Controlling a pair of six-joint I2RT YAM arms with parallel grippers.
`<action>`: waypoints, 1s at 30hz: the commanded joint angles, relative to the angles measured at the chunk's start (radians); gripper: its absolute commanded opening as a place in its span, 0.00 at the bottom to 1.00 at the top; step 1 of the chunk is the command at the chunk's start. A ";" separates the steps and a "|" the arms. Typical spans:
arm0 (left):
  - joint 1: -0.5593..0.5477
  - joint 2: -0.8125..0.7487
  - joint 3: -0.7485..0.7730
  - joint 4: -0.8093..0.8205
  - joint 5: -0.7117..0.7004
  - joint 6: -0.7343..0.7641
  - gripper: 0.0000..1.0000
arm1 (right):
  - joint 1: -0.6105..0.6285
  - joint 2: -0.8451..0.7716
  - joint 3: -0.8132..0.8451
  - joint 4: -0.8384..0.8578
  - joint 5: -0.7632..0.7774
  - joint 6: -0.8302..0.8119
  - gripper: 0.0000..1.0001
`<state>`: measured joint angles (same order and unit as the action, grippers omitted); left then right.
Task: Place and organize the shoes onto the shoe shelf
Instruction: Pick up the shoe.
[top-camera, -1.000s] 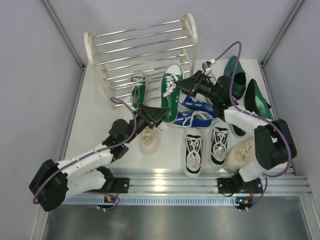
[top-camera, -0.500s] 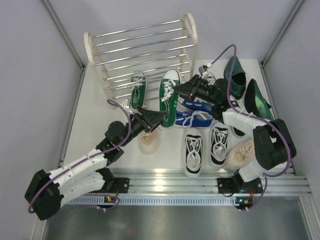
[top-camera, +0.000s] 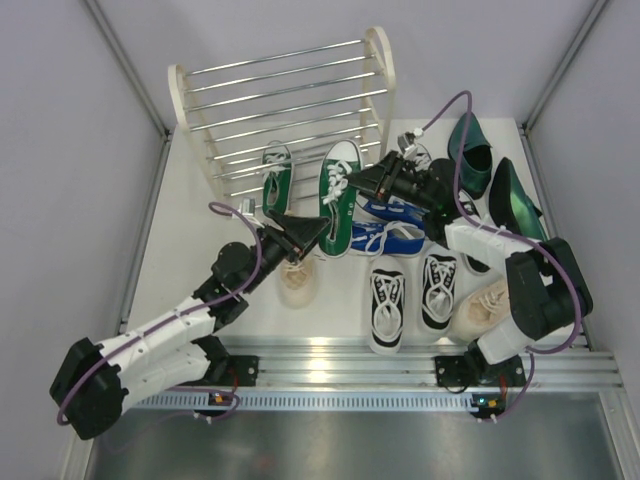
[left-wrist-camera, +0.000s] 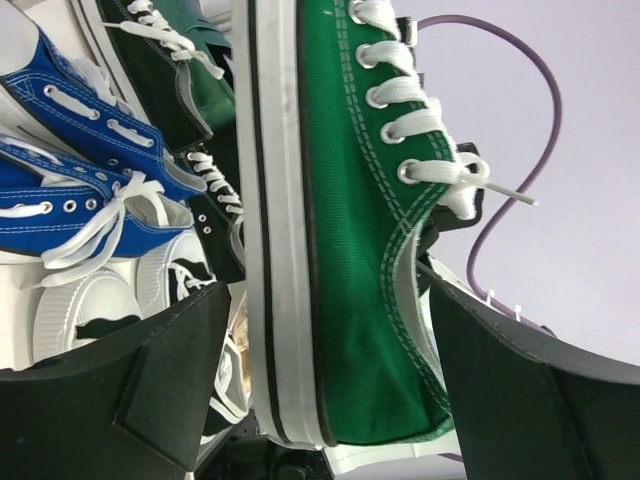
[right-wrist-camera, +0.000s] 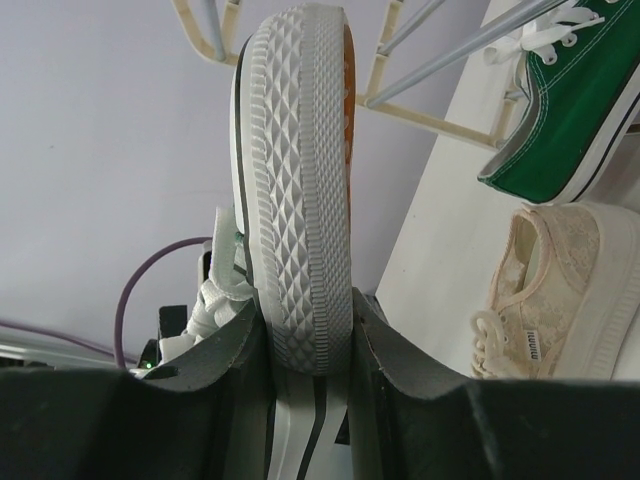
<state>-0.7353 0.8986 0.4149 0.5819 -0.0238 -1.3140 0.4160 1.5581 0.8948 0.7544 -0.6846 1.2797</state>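
Shelf: shoe shelf (top-camera: 382, 80) stands at the back of the table, chrome rods between cream side panels.
Right claw: right gripper (right-wrist-camera: 305, 335) is clamped across the sole of the held green sneaker (top-camera: 336, 205), with the tread facing its camera.
Left claw: left gripper (left-wrist-camera: 325, 300) is spread wide, a finger on either side of that sneaker's heel; contact unclear.
Held shoe: just in front of the shelf, toe toward the lower rods, beside the blue sneakers (top-camera: 395, 225).
Other green: second green sneaker (top-camera: 277, 178) lies at the lowest rods.
Nearby: beige sneaker (top-camera: 297, 280) is close under the left gripper.
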 joint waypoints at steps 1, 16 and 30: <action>0.002 0.031 0.007 0.059 0.002 0.005 0.86 | 0.000 -0.036 0.023 0.108 0.014 0.018 0.00; 0.002 0.062 -0.002 0.156 0.058 0.047 0.00 | 0.012 -0.033 0.015 0.105 0.000 0.007 0.07; 0.195 -0.398 -0.090 -0.374 0.022 0.110 0.00 | -0.026 -0.073 0.114 -0.317 -0.088 -0.365 0.91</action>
<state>-0.5968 0.5728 0.3286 0.2741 -0.0021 -1.2087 0.4137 1.5517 0.9379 0.5667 -0.7364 1.0889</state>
